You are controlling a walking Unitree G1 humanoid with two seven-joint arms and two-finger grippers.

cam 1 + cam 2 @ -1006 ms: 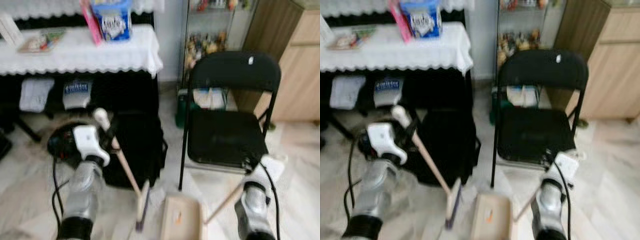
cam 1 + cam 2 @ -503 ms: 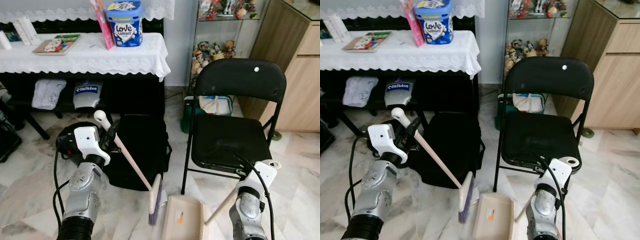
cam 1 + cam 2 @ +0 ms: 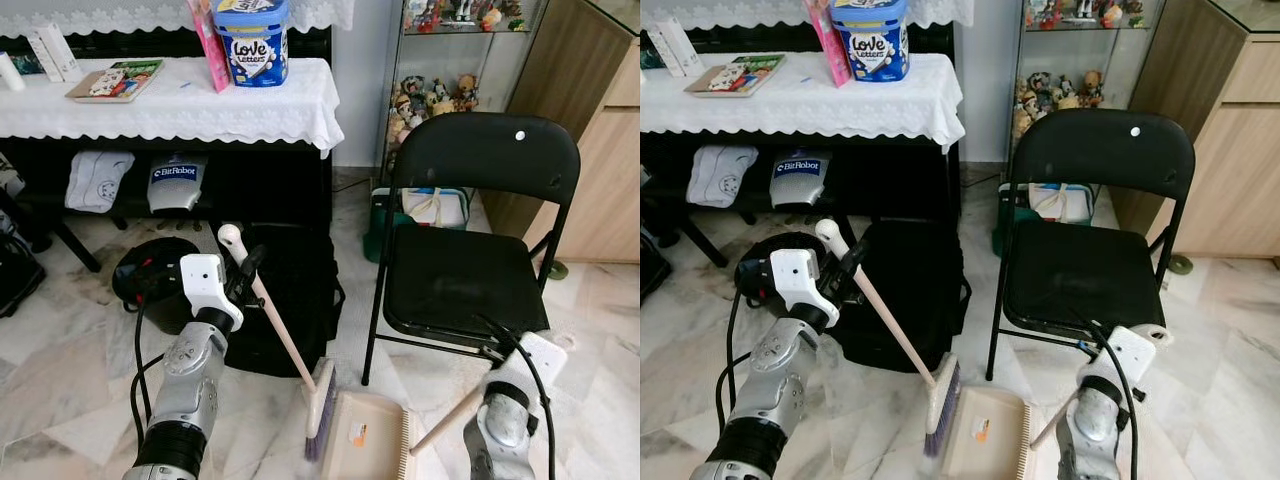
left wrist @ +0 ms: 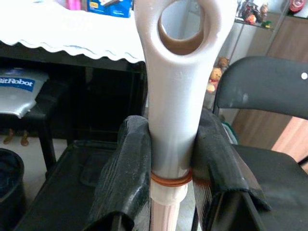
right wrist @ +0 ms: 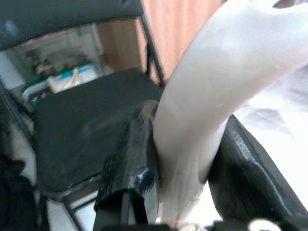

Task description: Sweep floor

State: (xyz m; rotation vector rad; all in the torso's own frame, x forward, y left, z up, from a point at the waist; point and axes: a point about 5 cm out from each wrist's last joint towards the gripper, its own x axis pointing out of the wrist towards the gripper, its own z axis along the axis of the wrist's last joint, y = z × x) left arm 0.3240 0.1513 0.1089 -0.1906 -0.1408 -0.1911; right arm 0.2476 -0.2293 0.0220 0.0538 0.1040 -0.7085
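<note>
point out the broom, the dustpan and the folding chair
pink-handled broom (image 3: 283, 335), left eye view, middle of the handle
beige plastic dustpan (image 3: 365, 448), left eye view, flat tray
black folding chair (image 3: 1072, 274), right eye view, seat

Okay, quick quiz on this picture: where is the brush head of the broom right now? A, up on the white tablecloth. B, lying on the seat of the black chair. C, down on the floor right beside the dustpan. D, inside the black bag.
C: the broom, gripped by the left gripper, slants down to the marble floor, its bristles meeting the near edge of the dustpan.
</note>
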